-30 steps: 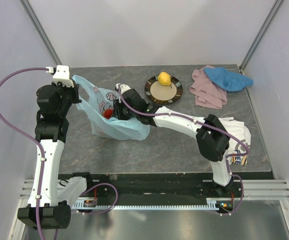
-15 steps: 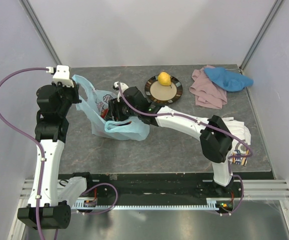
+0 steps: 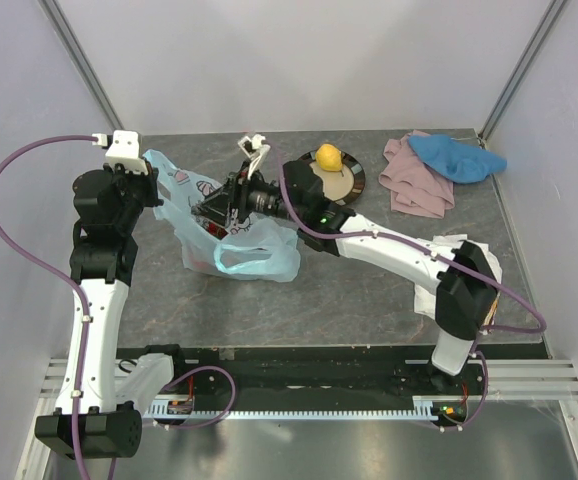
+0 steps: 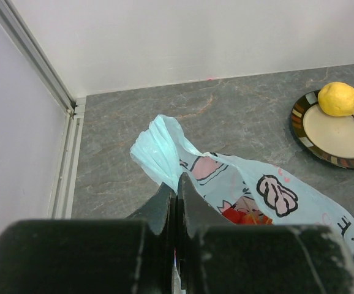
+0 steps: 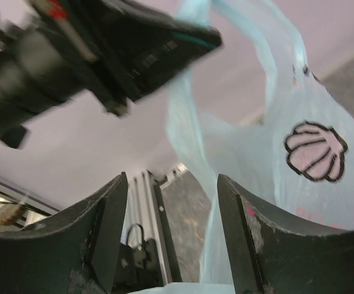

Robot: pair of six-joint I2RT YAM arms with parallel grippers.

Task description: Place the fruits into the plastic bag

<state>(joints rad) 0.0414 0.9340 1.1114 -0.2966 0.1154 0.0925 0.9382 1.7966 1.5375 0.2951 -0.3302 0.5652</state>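
Note:
The light-blue plastic bag (image 3: 244, 255) stands left of centre, with a red fruit (image 4: 244, 214) showing through its film. My left gripper (image 3: 155, 187) is shut on the bag's left handle (image 4: 161, 147) and holds it up; its fingertips (image 4: 177, 181) are pressed together on the film. My right gripper (image 3: 209, 210) is open and empty above the bag's mouth, tilted towards the left arm, with bag film (image 5: 312, 147) beside its right finger (image 5: 250, 233). A yellow lemon (image 3: 328, 157) sits on the dark-rimmed plate (image 3: 352, 187); it also shows in the left wrist view (image 4: 339, 98).
A pink cloth (image 3: 414, 185) and a blue cloth (image 3: 456, 158) lie at the back right. A white cloth (image 3: 481, 255) lies under the right arm near the right edge. Walls close in the table on three sides.
My right gripper has risen out of the bag's mouth and tilted towards the left arm. The bag's near side has slumped. The left gripper has kept its hold.

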